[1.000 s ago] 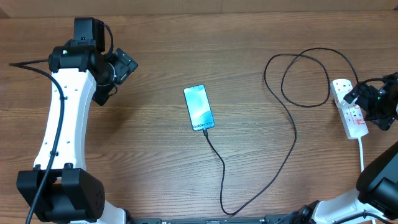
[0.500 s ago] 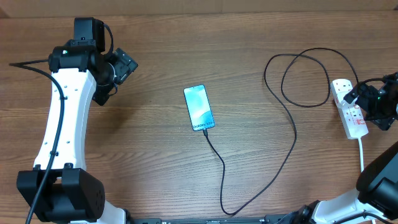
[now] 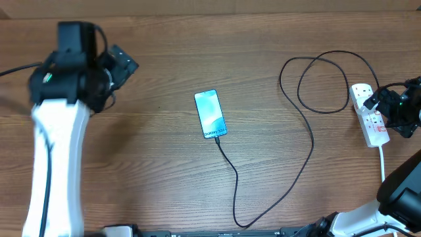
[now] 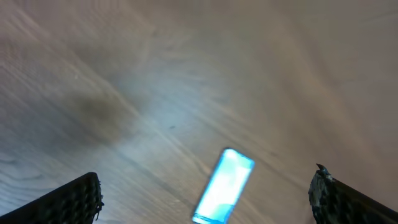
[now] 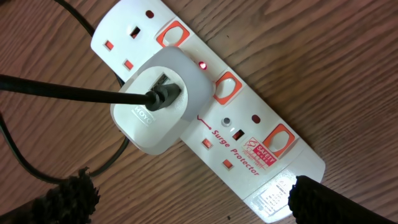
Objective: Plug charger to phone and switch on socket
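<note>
Charger (image 3: pixel 309 151) in lit phone (image 3: pixel 210 114); socket (image 5: pixel 249 143), 3 o'clock, lamp red: likely done. Left pincer (image 3: pixel 122 64), right pincer (image 5: pixel 189 196) spread wide, empty.

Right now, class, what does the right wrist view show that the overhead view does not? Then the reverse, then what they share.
Only the right wrist view: the cable entering a white plug seated in the strip, a red light lit beside it, and the print "Surge Protector". Only the overhead view: the phone, screen lit, with the cable running to its lower end, and the left arm. Both: the strip and the black cable on the wooden table.
</note>
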`<state>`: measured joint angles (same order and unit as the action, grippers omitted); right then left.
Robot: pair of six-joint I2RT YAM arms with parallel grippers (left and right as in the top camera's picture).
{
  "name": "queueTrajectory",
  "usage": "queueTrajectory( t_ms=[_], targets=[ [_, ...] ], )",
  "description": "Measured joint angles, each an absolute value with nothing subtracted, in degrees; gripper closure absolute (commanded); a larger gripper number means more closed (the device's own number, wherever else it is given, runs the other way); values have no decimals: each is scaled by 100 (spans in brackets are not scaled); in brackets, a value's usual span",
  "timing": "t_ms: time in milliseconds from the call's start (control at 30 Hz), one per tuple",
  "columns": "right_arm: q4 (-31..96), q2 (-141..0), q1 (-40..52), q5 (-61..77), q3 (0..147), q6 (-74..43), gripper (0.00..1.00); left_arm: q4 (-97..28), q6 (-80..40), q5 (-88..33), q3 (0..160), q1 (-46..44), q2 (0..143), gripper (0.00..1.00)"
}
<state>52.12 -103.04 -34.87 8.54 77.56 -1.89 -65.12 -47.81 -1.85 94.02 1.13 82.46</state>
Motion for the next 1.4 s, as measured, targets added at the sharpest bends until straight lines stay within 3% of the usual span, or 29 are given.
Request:
queueTrajectory(
  t_ms=[700, 1400],
  targets=[
    [5212, -10304, -3487, 849, 7754, -189, 0, -6606, -4781, -180, 9212, 113, 3983, 0],
    [5210, -10304, -3487, 847, 7749, -189, 0, -6635, -4781, -163, 5063, 110, 963, 1]
  ],
)
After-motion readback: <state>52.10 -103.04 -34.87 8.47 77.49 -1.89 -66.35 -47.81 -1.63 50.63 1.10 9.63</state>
